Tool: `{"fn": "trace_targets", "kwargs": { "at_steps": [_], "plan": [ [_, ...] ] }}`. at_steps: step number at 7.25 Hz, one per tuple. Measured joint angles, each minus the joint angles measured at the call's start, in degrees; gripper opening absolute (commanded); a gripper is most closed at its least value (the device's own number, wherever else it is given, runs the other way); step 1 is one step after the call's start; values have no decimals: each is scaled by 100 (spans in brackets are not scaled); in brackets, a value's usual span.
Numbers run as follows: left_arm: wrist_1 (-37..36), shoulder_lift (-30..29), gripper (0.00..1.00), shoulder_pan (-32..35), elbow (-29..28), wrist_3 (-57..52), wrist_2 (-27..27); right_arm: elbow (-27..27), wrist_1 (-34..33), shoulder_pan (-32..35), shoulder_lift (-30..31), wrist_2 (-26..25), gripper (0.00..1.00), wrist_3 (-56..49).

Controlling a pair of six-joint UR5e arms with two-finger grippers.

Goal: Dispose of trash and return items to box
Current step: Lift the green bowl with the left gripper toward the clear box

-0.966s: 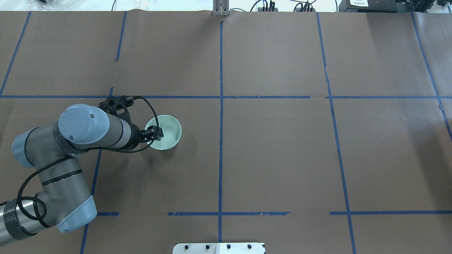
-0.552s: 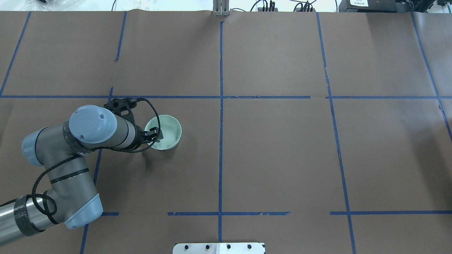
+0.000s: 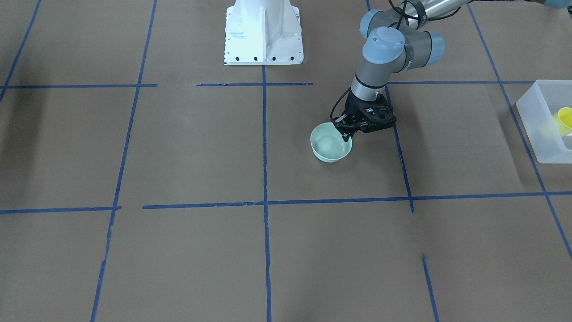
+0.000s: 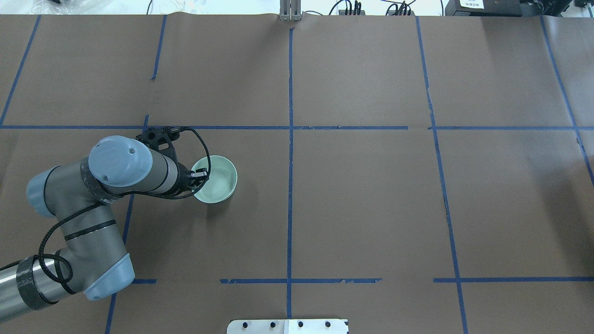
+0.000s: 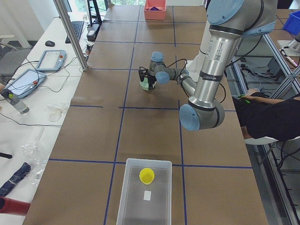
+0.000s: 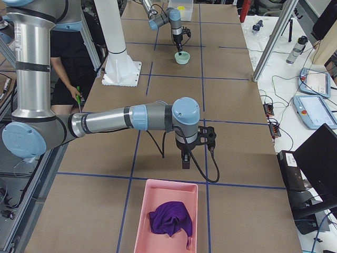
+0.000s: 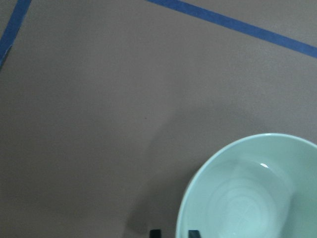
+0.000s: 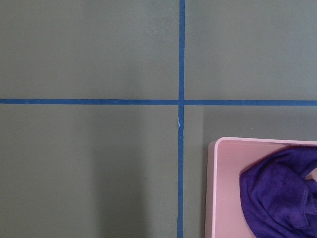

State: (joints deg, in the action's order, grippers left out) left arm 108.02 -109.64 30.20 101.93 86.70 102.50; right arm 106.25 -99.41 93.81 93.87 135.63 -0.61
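Observation:
A pale green bowl (image 4: 220,178) sits left of the table's middle; it also shows in the front view (image 3: 328,145) and the left wrist view (image 7: 247,198). My left gripper (image 4: 200,176) (image 3: 346,134) is shut on the bowl's near rim, one finger inside and one outside, as its fingertips (image 7: 194,232) show. The yellow cup (image 3: 564,120) (image 5: 146,176) lies in the frosted box (image 3: 536,129) (image 5: 124,197) at the table's left end. My right gripper (image 6: 186,161) hangs over bare table by a pink tray; I cannot tell whether it is open or shut.
The pink tray (image 6: 166,192) (image 8: 214,188) with a purple cloth (image 6: 169,219) (image 8: 277,193) stands at the table's right end. The white robot base (image 3: 263,31) stands at the near edge. Blue tape lines cross the brown table cover.
My left gripper's fingers have closed on the bowl's rim. The bowl has shifted slightly toward the robot, and the arm's elbow has moved a little to the right.

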Motion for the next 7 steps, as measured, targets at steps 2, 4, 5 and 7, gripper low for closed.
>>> {"fn": "trace_targets", "kwargs": {
  "at_steps": [2, 4, 5, 7],
  "plan": [
    [-35, 32, 0, 115, 245, -6, 61, 4, 52, -27, 6, -8, 100, -1],
    [-236, 76, 0, 535, 581, -87, 342, -1, 199, -35, 46, -12, 100, -4],
    [-345, 102, 0, 850, 707, -244, 487, -13, 224, -46, 67, -18, 100, -12],
    [-645, 195, 0, 1413, 917, -971, 766, -106, 244, -142, 69, -40, 100, -6]
  ]
}}
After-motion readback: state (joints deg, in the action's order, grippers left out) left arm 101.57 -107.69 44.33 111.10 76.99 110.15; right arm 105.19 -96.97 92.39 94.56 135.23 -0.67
